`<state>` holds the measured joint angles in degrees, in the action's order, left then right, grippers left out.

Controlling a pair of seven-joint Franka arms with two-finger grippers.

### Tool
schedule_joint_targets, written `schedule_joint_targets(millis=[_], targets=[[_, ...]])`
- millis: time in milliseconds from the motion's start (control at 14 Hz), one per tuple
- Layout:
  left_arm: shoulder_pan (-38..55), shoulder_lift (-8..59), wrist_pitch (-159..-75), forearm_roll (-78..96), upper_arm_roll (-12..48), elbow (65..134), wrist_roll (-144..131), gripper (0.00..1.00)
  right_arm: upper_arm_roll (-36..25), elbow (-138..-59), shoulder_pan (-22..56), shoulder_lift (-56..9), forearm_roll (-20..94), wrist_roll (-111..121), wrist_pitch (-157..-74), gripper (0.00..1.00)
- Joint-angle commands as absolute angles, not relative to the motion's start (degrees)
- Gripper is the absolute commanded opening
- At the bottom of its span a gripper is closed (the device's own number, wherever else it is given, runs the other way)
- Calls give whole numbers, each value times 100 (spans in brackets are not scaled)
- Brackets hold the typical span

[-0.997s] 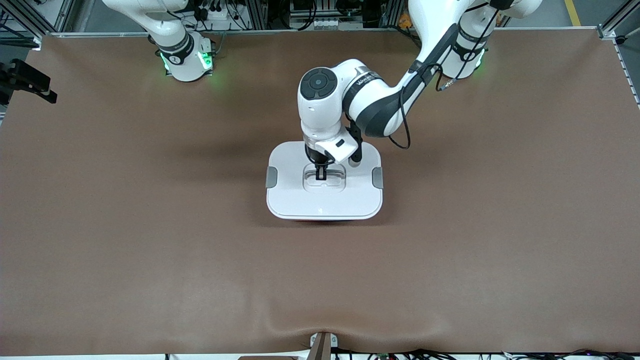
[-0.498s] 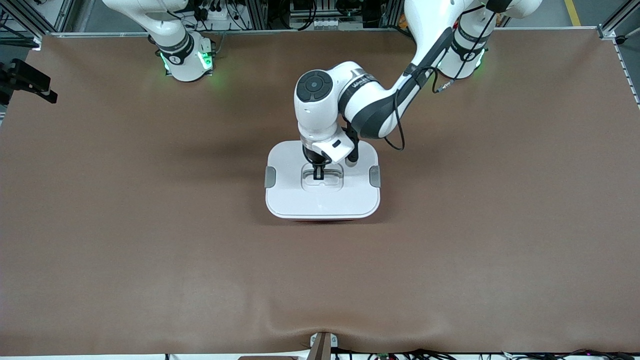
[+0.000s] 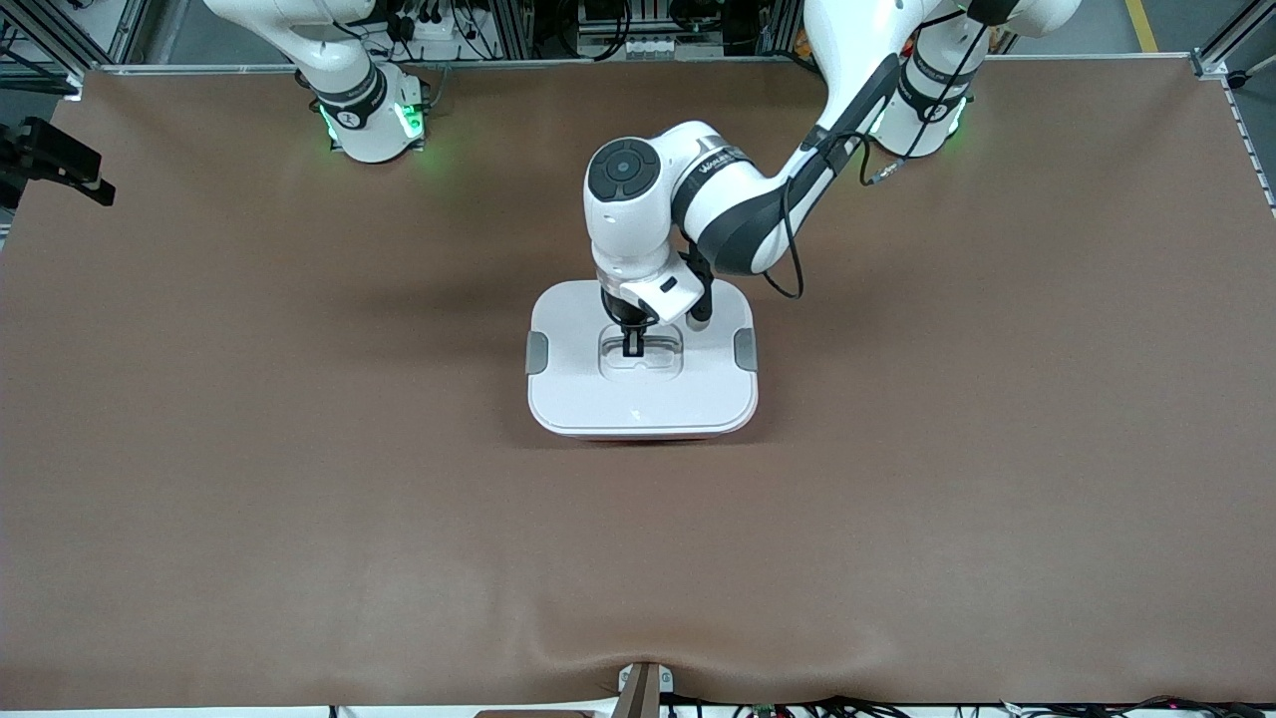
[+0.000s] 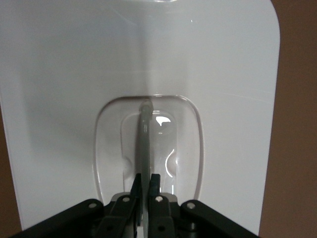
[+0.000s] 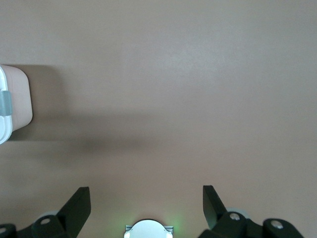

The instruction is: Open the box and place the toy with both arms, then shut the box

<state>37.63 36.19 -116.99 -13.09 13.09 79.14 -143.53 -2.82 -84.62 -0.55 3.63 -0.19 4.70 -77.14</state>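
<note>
We see a brown worktop [image 3: 199, 449] with one box [image 3: 642, 379] near its middle, white lid [image 3: 638, 399] on top and a strip of pink tub showing under the lid's near edge. The left pincer [image 3: 633, 346] reaches down into the lid's recessed centre and is clamped tight on the thin upright handle [image 4: 144, 144]. The lid looks level over the tub; we cannot tell whether it is seated or just raised. The right pincer [image 5: 146, 201] waits above bare worktop toward the right arm's end, its jaws spread wide and empty. We judge the task to be at a lid step, opening or closing. The toy is nowhere in sight; it may be inside the box, but the lid hides the contents.
</note>
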Motion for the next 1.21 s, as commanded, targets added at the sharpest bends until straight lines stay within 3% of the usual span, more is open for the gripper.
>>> schedule_joint_targets(millis=[0, 1139], targets=[[3779, 3639, -11619, -1494, 1274, 7796, -14467, 0, -272, -8385, -105, 343, 70, 387, -7620, 100], [3753, 3586, -11461, -1485, 1283, 7963, -14493, 0, -272, -8394, -105, 343, 79, 387, -7620, 100]])
